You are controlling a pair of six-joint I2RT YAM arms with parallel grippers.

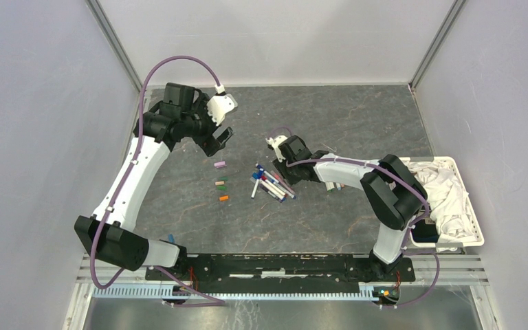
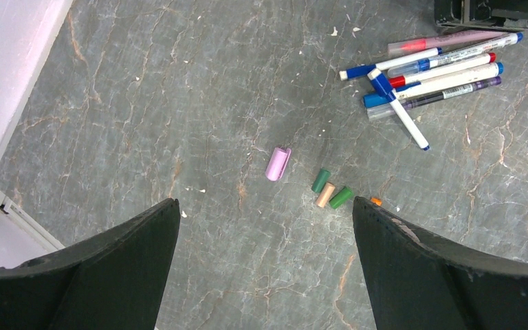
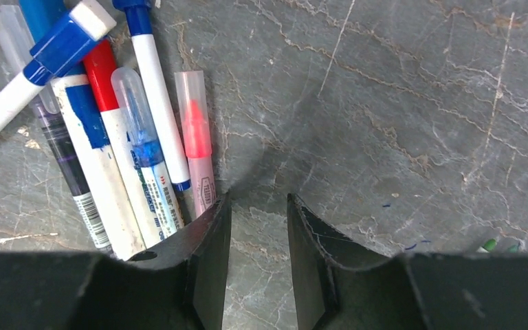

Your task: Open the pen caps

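The task looks only partly done. Five loose pen caps (image 2: 326, 194) lie in a short row on the grey surface (image 1: 357, 124): a pink one apart at the row's 12 o'clock end, then two green, a tan and a small orange one close together. At about 3 o'clock of them, near but not touching, the pens (image 2: 447, 69) lie heaped in a crossed bundle, and those I can read still wear their caps: a pink highlighter (image 3: 196, 130) under a clear cap, a blue-tipped pen (image 3: 141, 117) under another, and red and blue ends beside them. So most of the pile seems left to open. The left gripper (image 1: 218, 141) hangs above the surface at 12 o'clock of the cap row, jaws spread wide and empty. The right gripper (image 3: 258, 206) sits low at the 12 o'clock edge of the bundle, jaws partly apart with bare surface between them, gripping nothing; one finger lies just beside the highlighter. Something green shows beside the right forearm, too small to tell.
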